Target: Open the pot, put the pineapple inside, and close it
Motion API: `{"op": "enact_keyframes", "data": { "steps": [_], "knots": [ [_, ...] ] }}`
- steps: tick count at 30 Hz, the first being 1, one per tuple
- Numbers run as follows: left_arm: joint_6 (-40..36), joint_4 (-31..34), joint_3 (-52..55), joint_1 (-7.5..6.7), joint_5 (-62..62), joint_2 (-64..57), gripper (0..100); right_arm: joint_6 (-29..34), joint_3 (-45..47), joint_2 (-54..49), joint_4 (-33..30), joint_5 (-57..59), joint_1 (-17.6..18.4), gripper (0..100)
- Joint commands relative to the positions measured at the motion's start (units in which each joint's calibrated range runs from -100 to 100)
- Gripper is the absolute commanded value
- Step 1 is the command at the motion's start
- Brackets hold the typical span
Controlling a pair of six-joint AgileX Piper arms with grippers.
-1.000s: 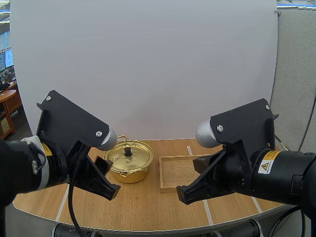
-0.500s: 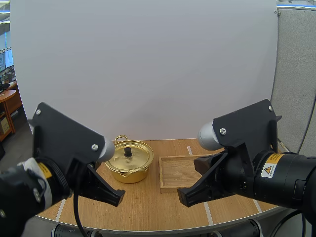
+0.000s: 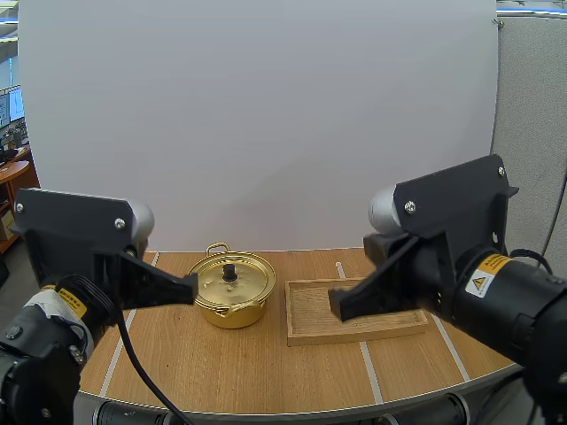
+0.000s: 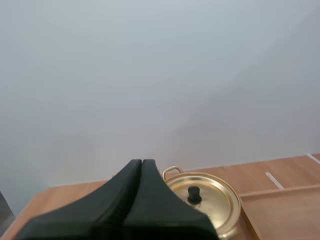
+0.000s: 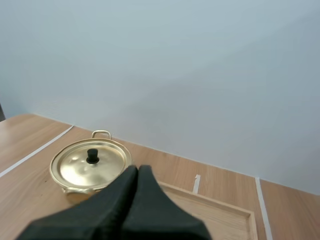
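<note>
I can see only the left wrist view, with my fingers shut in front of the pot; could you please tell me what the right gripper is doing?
Observer: The right gripper has its fingers shut together on nothing, pointing toward the pot.
Operator: Thank you. Where is it relative to the tray?
Observer: In the high view it hangs in front of the tray, hiding the tray's right part.
Operator: Is the lid seated on the near side, which my fingers cover?
Observer: Yes, the lid sits level on the rim all round, near side included.
</note>
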Motion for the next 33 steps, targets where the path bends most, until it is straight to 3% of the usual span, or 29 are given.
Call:
{"op": "enact_keyframes", "data": {
  "steps": [1, 4, 9, 16, 23, 28, 33],
  "knots": [
    [-1.0, 0.6, 2.4, 0.06, -11.9, -0.3, 0, 0.2, 7.0, -0.4, 0.5, -18.3, -0.2, 0],
    [-0.9, 0.6, 5.3, 0.06, -20.8, -0.3, 0, -0.5, 13.8, -0.4, -0.3, -30.8, -0.2, 0],
    [-0.9, 0.6, 10.9, 0.06, -28.2, -0.3, 0, -0.6, 21.6, -0.4, -8.3, -31.8, -0.2, 0],
    [-0.9, 0.6, 17.9, 0.06, -29.1, -0.3, 0, -0.4, 27.1, -0.4, -8.3, -34.8, -0.2, 0],
    [-0.9, 0.6, 25.8, 0.06, -39.8, -0.3, 0, -0.2, 33.3, -0.4, -8.3, -37.0, -0.2, 0],
    [-0.9, 0.6, 29.8, 0.06, -45.1, -0.3, 0, 1.2, 33.3, -0.4, -8.5, -36.2, -0.2, 0],
    [-1.0, 0.4, 30.7, 0.06, -42.2, -0.3, 0, 1.7, 33.3, -0.4, -8.5, -35.5, -0.2, 0]
  ]
}}
